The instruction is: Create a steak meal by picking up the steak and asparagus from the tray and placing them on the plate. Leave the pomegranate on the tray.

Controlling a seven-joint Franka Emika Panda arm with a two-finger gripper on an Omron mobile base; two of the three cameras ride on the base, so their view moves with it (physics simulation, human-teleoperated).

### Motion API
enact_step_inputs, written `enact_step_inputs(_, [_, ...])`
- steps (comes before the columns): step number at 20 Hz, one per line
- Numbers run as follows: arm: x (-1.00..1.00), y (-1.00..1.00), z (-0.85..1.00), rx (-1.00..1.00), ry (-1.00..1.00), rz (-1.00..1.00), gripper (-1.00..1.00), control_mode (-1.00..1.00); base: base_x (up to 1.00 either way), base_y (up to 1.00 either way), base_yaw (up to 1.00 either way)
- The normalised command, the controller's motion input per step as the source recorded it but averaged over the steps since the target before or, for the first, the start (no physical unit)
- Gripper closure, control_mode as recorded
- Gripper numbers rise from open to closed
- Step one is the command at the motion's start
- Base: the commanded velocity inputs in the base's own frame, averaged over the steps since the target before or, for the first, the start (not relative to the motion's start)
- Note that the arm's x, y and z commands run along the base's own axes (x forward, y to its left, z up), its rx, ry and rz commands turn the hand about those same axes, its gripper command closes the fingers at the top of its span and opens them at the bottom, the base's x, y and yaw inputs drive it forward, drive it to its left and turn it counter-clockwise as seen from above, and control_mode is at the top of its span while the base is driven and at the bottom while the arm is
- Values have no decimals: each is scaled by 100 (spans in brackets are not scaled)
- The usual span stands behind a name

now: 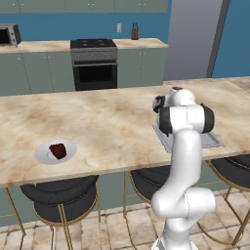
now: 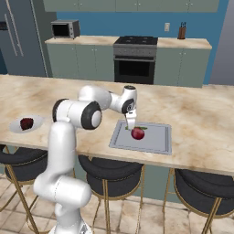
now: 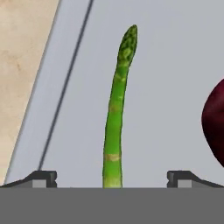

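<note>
The dark red-brown steak [image 1: 57, 150] [image 2: 27, 123] lies on the round white plate [image 1: 44, 155] [image 2: 13, 126] at the counter's left end. At the right lies the grey tray [image 2: 155, 142] [image 3: 170, 61], and the arm reaches down over it. On it lies the green asparagus [image 3: 114, 127] [image 2: 141, 127], with a dark red pomegranate [image 2: 138, 133] [image 3: 215, 124] beside it. My gripper [image 2: 131, 125] [image 3: 113, 179] is open just above the stalk's thick end. One fingertip [image 3: 43, 178] stands on each side of the stalk and neither touches it.
The marble counter [image 1: 107, 122] [image 3: 22, 65] runs between plate and tray. Black stools [image 2: 109, 169] stand under its near edge. A stove [image 1: 94, 62], a microwave [image 2: 64, 29] and cabinets line the back wall.
</note>
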Motion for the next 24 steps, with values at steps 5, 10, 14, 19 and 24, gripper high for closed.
enact_step_inputs(5, [27, 0, -35, 0, -3, 0, -100, -100, 0, 0, 0])
enact_step_inputs(10, [5, -7, -40, 0, -4, 0, -100, -100, 0, 0, 0])
enact_step_inputs(14, [-14, -32, -29, 0, -4, 0, -100, -100, 0, 0, 0])
enact_step_inputs(19, [-28, -38, -22, 0, -5, 0, -100, -100, 0, 0, 0])
enact_step_inputs(24, [-50, -17, -32, 0, -12, 0, -100, -100, 0, 0, 0])
